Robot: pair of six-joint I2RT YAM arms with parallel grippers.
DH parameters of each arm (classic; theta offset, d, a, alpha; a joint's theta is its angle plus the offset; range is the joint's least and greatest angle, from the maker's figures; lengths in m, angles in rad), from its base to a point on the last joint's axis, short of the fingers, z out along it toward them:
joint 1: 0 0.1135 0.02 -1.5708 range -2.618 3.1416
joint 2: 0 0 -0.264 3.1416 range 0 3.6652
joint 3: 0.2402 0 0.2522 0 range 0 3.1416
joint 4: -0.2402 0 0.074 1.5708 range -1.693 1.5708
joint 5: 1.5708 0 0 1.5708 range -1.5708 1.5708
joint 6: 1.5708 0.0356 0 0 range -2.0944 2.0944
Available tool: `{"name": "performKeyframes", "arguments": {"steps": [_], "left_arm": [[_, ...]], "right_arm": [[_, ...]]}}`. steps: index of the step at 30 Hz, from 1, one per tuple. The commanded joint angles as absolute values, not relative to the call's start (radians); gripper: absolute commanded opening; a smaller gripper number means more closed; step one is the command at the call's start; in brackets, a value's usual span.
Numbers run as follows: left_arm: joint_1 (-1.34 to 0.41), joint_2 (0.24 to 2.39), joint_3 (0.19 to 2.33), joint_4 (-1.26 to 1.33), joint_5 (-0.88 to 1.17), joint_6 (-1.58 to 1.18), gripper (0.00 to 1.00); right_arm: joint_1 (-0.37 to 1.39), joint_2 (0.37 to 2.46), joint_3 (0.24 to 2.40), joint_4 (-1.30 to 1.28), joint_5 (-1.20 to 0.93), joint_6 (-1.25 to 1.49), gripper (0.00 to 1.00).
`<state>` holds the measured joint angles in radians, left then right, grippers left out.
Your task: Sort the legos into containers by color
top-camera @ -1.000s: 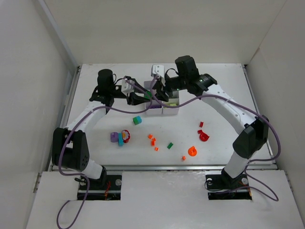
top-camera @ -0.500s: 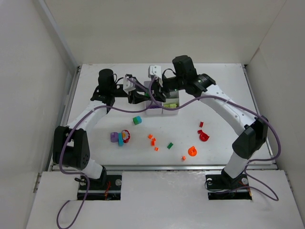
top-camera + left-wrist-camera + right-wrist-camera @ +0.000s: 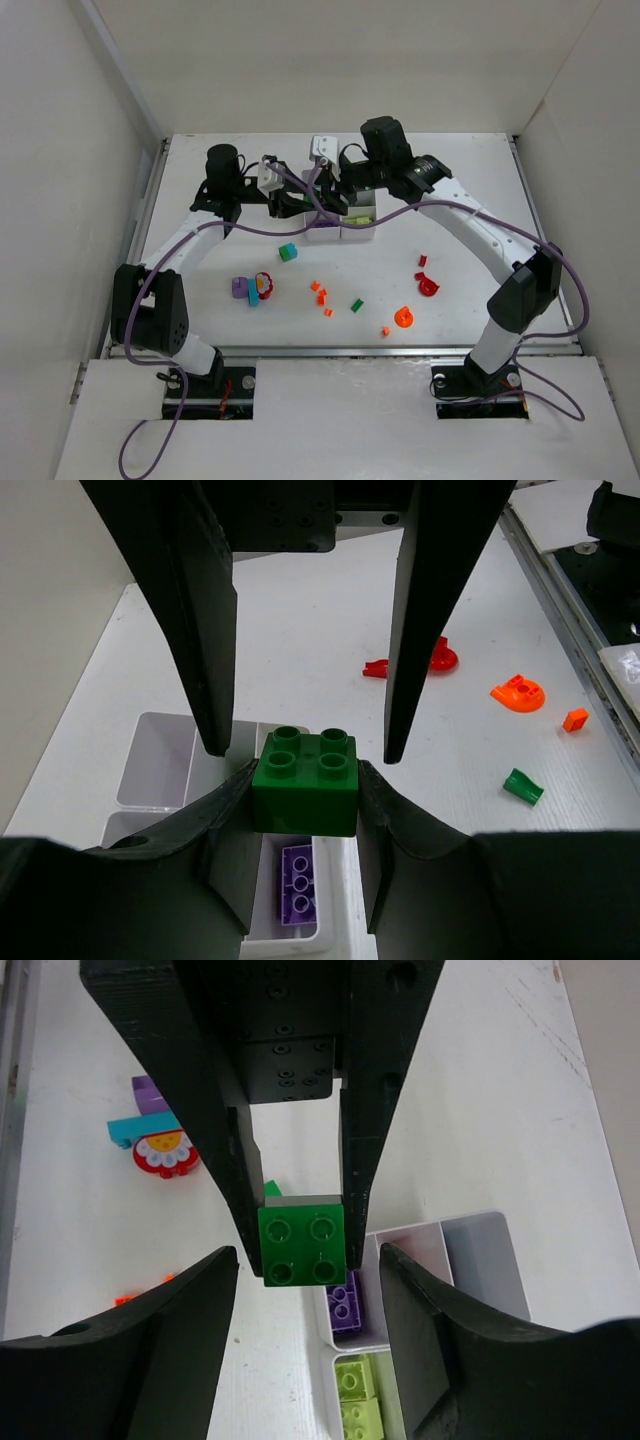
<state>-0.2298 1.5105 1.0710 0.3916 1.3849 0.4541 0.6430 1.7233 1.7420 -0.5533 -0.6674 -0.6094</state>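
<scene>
Left hand clamps dark green brick; right hand spread apart around it.

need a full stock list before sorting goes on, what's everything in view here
table: one, white, under everything
tray: one, white, far middle of table
dark green brick: one, held over the tray's edge
purple brick: one, in a tray compartment
lime bricks: seemingly two, in the neighbouring compartment
teal brick: one, loose near the tray
bunched pieces: three, purple, teal, red-and-white, near left
orange pieces: about five, near middle
small green piece: one, among the orange ones
red pieces: two, near right
arms: two, white and black, meeting over the tray
left tool: black, shut on the dark green brick
right tool: black, open, straddling that brick
</scene>
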Motion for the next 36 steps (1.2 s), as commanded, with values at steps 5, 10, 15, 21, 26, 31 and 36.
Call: {"name": "performKeyframes", "arguments": {"steps": [5,10,15,21,26,31,36], "left_arm": [[-0.236,1.474,1.074,0.434,1.453,0.445,0.0],[-0.236,1.474,1.074,0.434,1.471,0.445,0.0],[-0.236,1.474,1.074,0.434,1.471,0.445,0.0],[-0.236,1.474,1.074,0.434,1.447,0.433,0.58],[-0.227,1.465,1.065,0.347,1.323,0.463,1.0],[-0.227,1.428,1.017,0.212,0.97,0.575,1.0],[-0.227,1.414,0.946,0.146,0.625,0.745,1.0]], "right_arm": [[0.652,1.729,1.758,-0.555,-0.635,-0.637,0.55],[0.652,1.72,1.749,-0.565,-0.663,-0.657,0.44],[0.643,1.71,1.749,-0.565,-0.683,-0.666,0.34],[0.643,1.72,1.758,-0.565,-0.693,-0.666,0.24],[0.575,1.72,1.735,-0.546,-0.669,-0.549,0.21],[0.508,1.755,1.726,-0.584,-0.505,-0.422,0.19],[0.508,1.856,1.784,-0.663,-0.339,-0.305,0.16]]}}
